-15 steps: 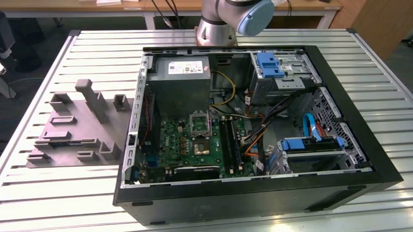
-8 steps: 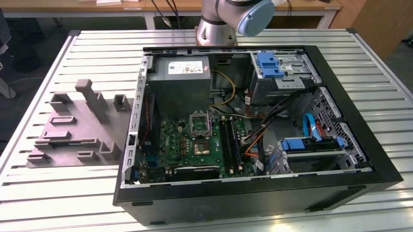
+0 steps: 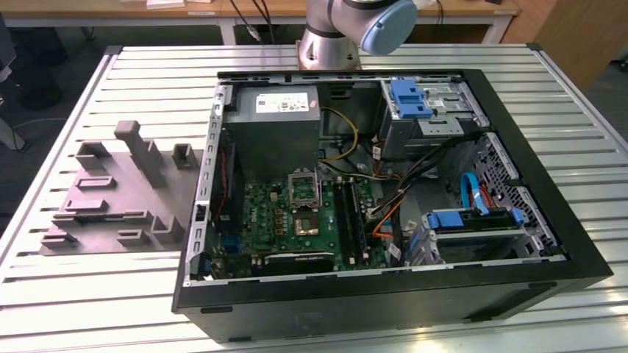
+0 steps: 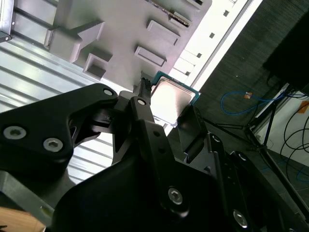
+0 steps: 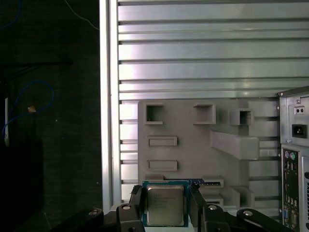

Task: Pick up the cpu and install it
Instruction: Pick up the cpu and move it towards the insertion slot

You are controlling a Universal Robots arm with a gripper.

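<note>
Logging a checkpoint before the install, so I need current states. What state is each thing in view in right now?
gripper: shut on the cpu.
cpu: clamped between the fingers, held in the air clear of the grey tray.
computer case: lying on its side, side panel off, inside exposed.
socket frame: swung up, open.

Small flat square cpu [image 5: 165,205]: smooth, satin pale-metal lid. Grey moulded tray [image 5: 183,130]: matt plastic. Ribbed silver table [image 5: 193,48] around the tray: bright, reflective metal.
</note>
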